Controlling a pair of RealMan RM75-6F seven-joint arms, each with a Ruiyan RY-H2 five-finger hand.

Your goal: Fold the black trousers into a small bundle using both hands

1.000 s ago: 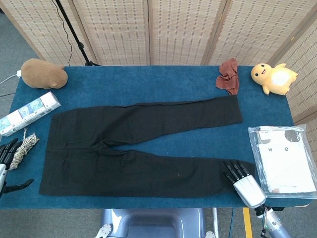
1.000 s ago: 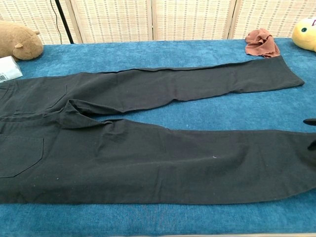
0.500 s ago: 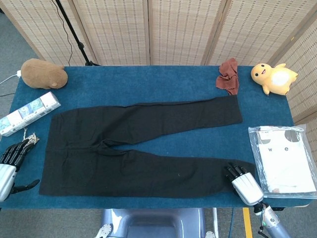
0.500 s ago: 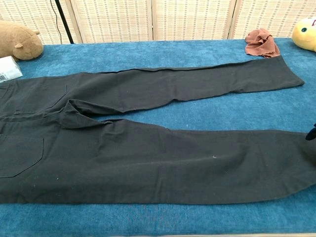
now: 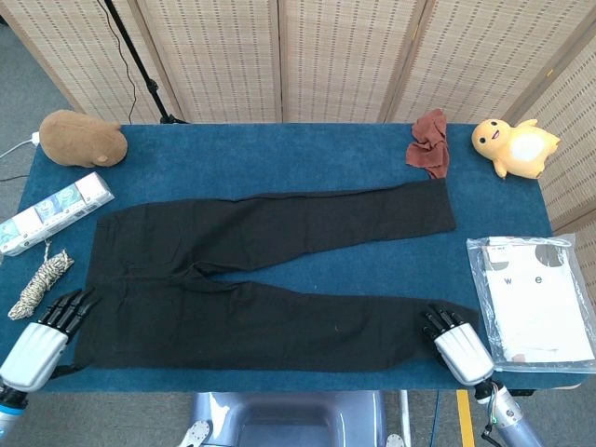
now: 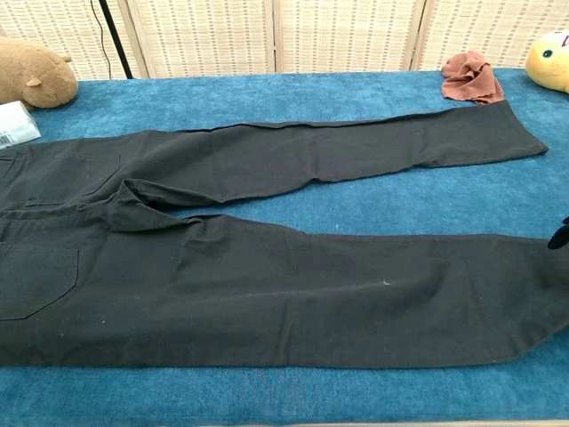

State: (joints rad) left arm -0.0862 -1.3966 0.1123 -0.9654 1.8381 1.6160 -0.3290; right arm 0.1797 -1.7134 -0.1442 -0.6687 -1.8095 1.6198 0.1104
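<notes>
At opposite ends of black trousers (image 5: 270, 270) lying flat on table (image 5: 279, 149) — left hand, fingers spread, holding nothing; right hand, fingers curled, gripping lower leg near hem. Reaching stage — next, probably grip waistband, fold.

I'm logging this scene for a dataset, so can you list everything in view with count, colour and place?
Black trousers: one, black, spread flat across the table middle, legs pointing right.
Blue cloth-covered table: one, blue, under everything.
Brown plush animal: one, brown, far left corner.
Yellow plush duck: one, yellow, far right corner.
Crumpled rust-red cloth: one, rust-red, beside the upper trouser hem.
Tissue pack: one, white-green, left edge.
Coiled twine bundle: one, beige-black, left, near edge.
Clear plastic bag of white garment: one, right edge.
Left robot hand: one, silver-black, at the waistband corner.
Right robot hand: one, silver-black, at the lower hem.
</notes>
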